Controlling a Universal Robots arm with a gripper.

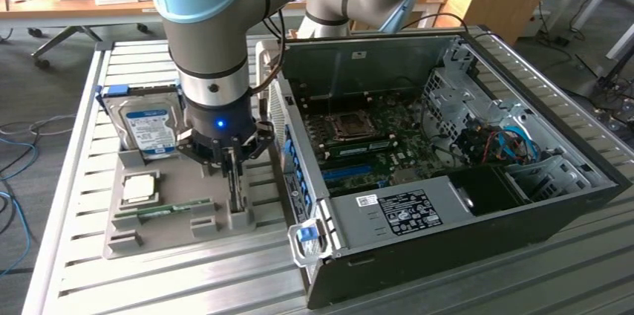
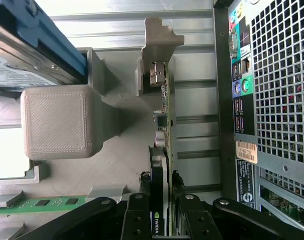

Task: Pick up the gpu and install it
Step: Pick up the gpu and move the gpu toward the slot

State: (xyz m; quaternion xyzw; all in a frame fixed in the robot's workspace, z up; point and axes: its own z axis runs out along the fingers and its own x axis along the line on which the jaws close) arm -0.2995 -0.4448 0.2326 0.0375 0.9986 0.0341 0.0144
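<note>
Looking beside the open black sheet-metal computer case [image 1: 476, 203], I see the layered grey printed tray [image 1: 159, 237] with the gpu [image 2: 168, 107], a thin green board, standing on edge in its slot, pinched by my black gripper [image 2: 164, 180].

A slatted metal table [image 1: 148, 278] stands on grey floor [image 1: 50, 88], a wooden desk [image 1: 99, 7] behind it.

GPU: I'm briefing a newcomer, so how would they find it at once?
On the exterior view's left of the open case lies a grey tray. On its case-side rim the gpu stands on edge, held by the end effector: thin and upright, taller than the RAM stick.
</note>
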